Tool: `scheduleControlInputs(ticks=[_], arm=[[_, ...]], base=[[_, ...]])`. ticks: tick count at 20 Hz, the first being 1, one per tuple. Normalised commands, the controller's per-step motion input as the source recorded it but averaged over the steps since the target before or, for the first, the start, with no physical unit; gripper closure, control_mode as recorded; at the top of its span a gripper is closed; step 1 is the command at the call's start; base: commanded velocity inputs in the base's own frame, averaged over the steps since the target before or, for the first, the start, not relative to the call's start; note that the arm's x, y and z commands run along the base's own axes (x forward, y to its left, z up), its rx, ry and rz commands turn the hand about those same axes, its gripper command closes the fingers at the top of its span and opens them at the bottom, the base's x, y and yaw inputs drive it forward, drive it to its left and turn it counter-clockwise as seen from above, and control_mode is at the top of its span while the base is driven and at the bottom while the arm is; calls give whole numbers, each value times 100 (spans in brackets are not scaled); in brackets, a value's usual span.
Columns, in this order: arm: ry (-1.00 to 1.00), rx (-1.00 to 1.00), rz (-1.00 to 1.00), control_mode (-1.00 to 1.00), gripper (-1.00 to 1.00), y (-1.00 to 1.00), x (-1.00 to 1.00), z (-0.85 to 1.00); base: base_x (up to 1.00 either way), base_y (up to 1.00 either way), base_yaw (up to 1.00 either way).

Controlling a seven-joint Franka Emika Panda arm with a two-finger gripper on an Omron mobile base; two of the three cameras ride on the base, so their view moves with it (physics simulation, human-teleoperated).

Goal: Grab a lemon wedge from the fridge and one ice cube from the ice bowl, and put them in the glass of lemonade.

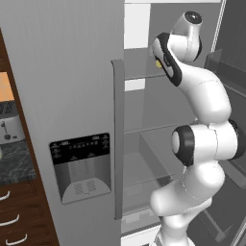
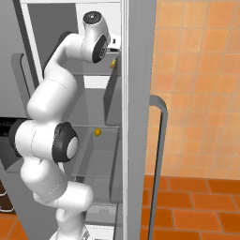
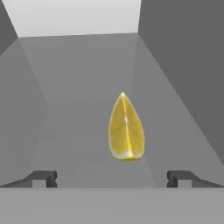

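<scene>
Two dark fingers (image 3: 41,178) are seen at the bottom of the hand view, spread wide apart with nothing held between them. Ahead of them, roughly midway across the gap, the lemon wedge (image 3: 126,129) is found lying on a grey fridge shelf (image 3: 87,127), its pointed end turned away from the camera and its rounded end nearest the fingers. No contact between fingers and wedge is seen; a strip of bare shelf separates them.

From the left base view, the white arm (image 1: 204,139) is seen reaching up into the open fridge (image 1: 62,72), the hand sunk into an upper compartment. A small yellow spot, the wedge, is glimpsed beside the wrist at the shelf's edge. The closed door's black dispenser panel (image 1: 81,166) and long vertical handle (image 1: 117,139) are noted to the left of the arm. A toaster (image 1: 10,127) on a dark desk (image 1: 17,163) is visible at the far left, above wooden drawers (image 1: 19,211).

From the right base view, the wedge is again glimpsed as a yellow speck just past the hand. A second small orange-yellow object (image 2: 97,132) is recorded on a lower shelf. Orange tiled wall (image 2: 201,84) is seen beyond the open door's edge.
</scene>
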Motion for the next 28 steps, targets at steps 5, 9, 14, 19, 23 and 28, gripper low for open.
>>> scheduleControlInputs(ticks=[5, 9, 14, 19, 23, 28], arm=[[-9, 0, 0, -100, -100, -1, 43, -31], [-12, 1, 0, -100, -100, 0, 63, -6], [-1, 0, 0, -100, -100, -8, 20, 0], [12, 0, 0, -100, -100, -8, 18, 0], [21, 0, 0, -100, -100, -2, 25, 0], [15, 0, 0, -100, -100, -4, 9, 0]], base=[[0, 0, 0], [0, 0, 0], [0, 0, 0], [0, 0, 0], [0, 0, 0], [0, 0, 0]])
